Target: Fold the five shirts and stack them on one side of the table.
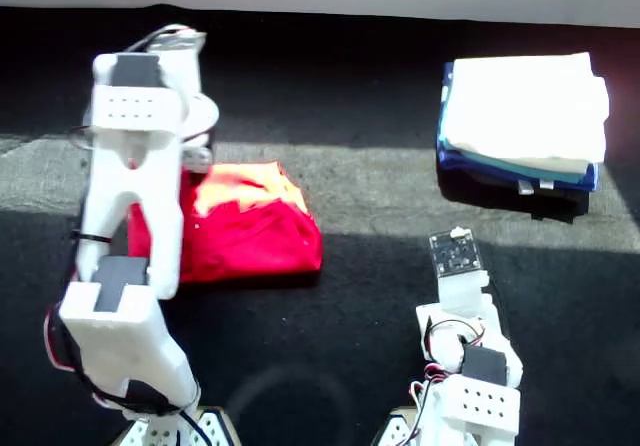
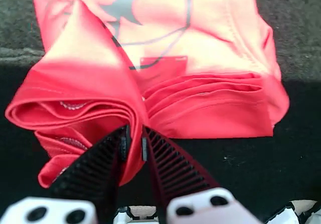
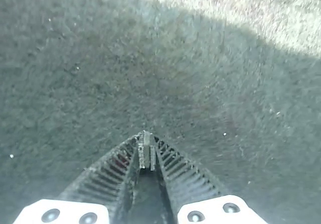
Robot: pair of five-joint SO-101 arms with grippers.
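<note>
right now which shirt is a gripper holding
The red shirt, pinched in the left gripper; the others lie folded in the stack, white on top.

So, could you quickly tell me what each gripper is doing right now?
Left gripper: closed on a fold of the red shirt.
Right gripper: closed, holding nothing.

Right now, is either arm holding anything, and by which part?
The left pincer pinches the red shirt by a bunched fold at one side. The right pincer is shut on nothing.
</note>
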